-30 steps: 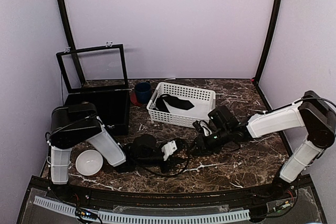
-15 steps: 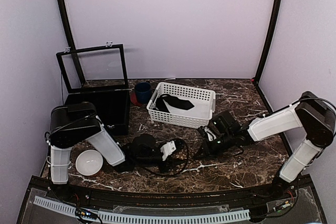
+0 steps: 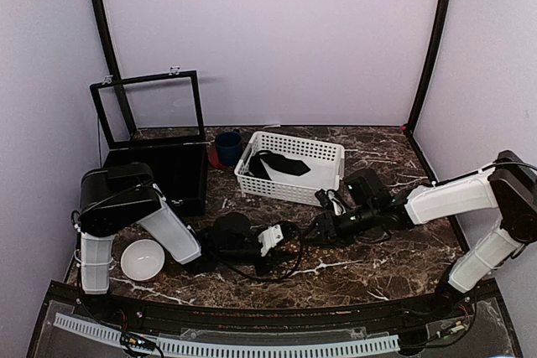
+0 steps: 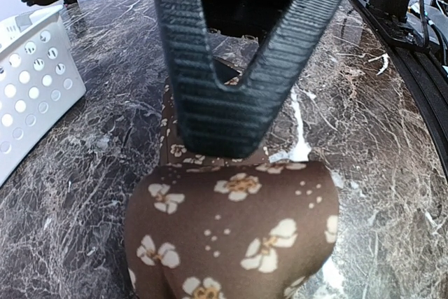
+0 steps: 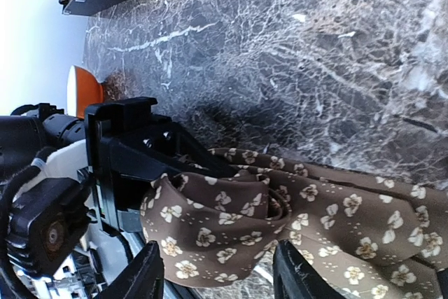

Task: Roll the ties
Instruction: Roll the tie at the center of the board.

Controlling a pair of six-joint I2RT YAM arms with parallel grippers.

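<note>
A brown tie with a tan flower pattern (image 5: 238, 222) lies on the marble table, its end wound into a loose coil (image 4: 231, 232). My left gripper (image 4: 224, 131) is shut on the tie, and the coil sits around its closed fingers. In the top view the left gripper (image 3: 281, 238) is low over the table, near the front centre. My right gripper (image 5: 224, 278) is open, one finger on each side of the coil. In the top view it (image 3: 321, 230) faces the left gripper. The tie's flat length runs off to the right (image 5: 392, 222).
A white basket (image 3: 323, 154) with a dark cloth item (image 3: 281, 165) in it stands behind the grippers. A black box with a raised lid (image 3: 159, 172) stands at the left. A blue cup (image 3: 227, 147) is beside it. A white bowl (image 3: 141, 259) sits at the front left.
My right arm's wrist has shifted slightly right and its forearm sits lower. Its gripper stays by the coil. The left arm has not moved.
</note>
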